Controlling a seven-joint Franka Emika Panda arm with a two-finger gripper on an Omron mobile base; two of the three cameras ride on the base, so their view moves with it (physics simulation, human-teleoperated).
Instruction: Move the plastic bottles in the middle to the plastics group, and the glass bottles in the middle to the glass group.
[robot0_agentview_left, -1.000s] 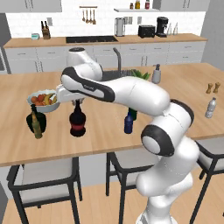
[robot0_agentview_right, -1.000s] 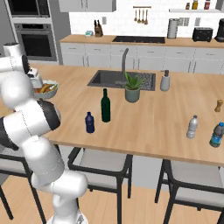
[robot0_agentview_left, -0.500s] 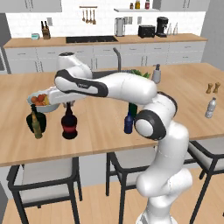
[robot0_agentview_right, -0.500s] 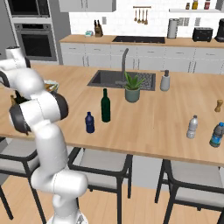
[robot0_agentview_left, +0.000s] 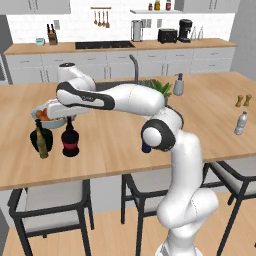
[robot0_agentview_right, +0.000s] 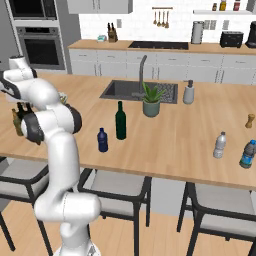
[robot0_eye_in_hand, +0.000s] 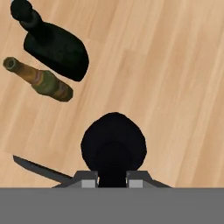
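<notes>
Light wood-grain island counter carries the gripper, clamped on the thin neck of the squat round black bottle with its red band. Just beside it stand the fat dark green bottle and the slim olive-brown bottle. Well apart at mid-counter stand the tall green wine bottle and small dark blue bottle.

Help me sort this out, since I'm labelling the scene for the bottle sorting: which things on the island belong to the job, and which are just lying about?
Job:
- gripper, shut on squat black bottle
- fat green bottle
- olive-brown bottle
- tall green wine bottle
- small blue bottle
- clear water bottle

Lying about:
- fruit bowl
- potted plant
- soap dispenser
- shakers
</notes>
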